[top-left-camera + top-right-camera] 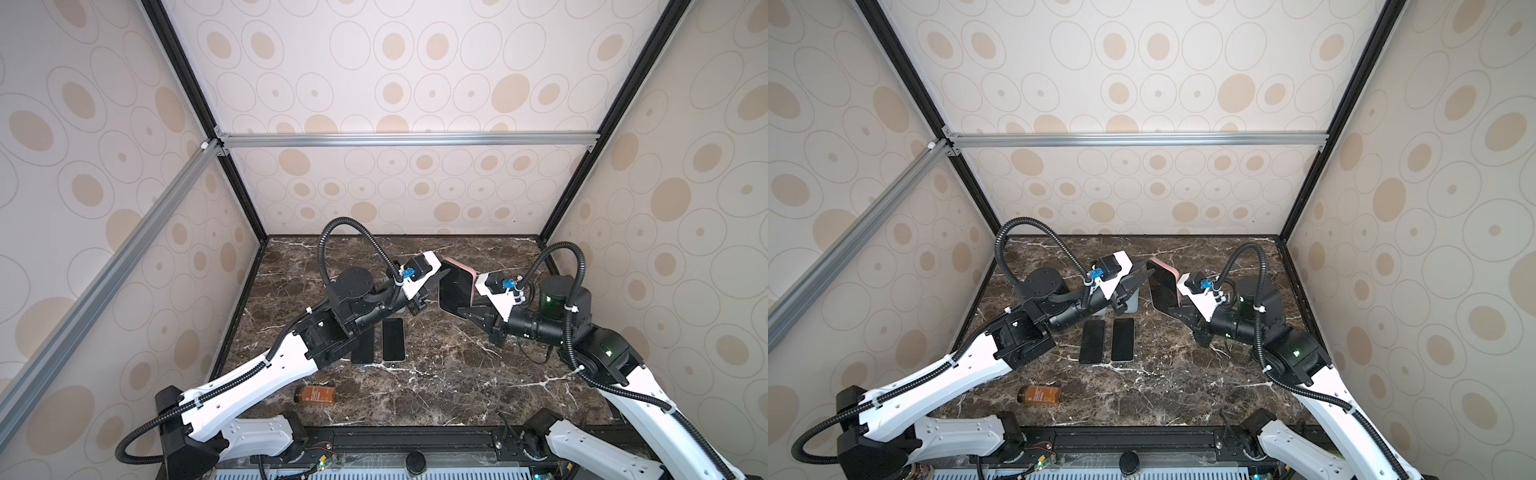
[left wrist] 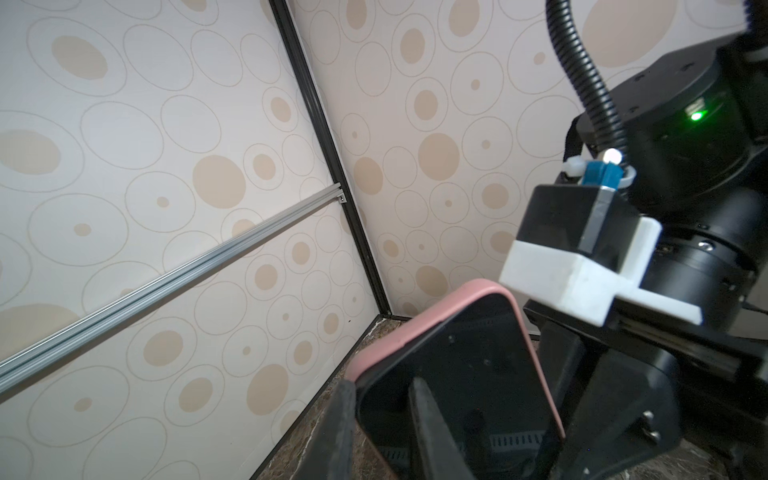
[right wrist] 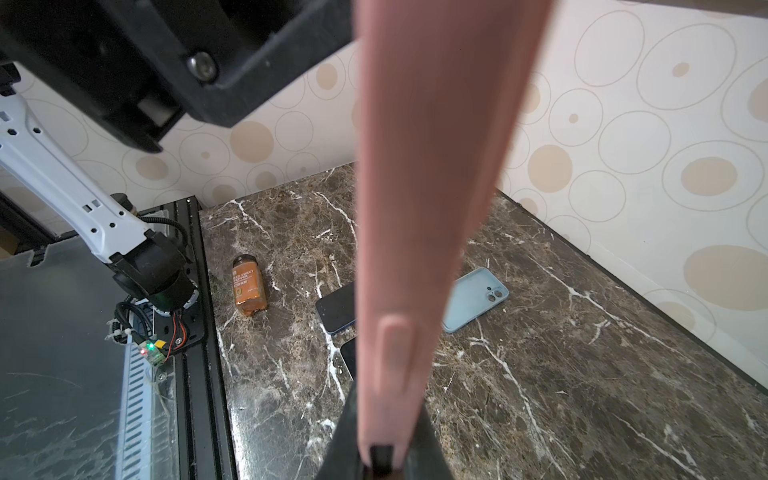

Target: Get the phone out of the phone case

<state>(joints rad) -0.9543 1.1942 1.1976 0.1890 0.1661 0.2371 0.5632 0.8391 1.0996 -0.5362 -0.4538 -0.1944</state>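
The phone (image 1: 454, 291), dark screen facing left, sits in a pink phone case (image 1: 467, 268) and is held upright above the marble table in both top views. My right gripper (image 1: 463, 311) is shut on the case's lower end; in the right wrist view the case (image 3: 415, 187) rises edge-on out of my right gripper (image 3: 380, 453). My left gripper (image 1: 442, 276) meets the upper left corner. In the left wrist view my left gripper (image 2: 380, 384) is still narrowly open at that corner, one finger over the screen (image 2: 457, 374), the other against the pink rim (image 2: 386, 349).
Two bare phones (image 1: 392, 338) (image 1: 363, 351) lie side by side under my left arm. An empty light-blue case (image 3: 473, 299) lies beside them. An orange spice bottle (image 1: 314, 395) lies on its side near the front edge. Patterned walls close three sides.
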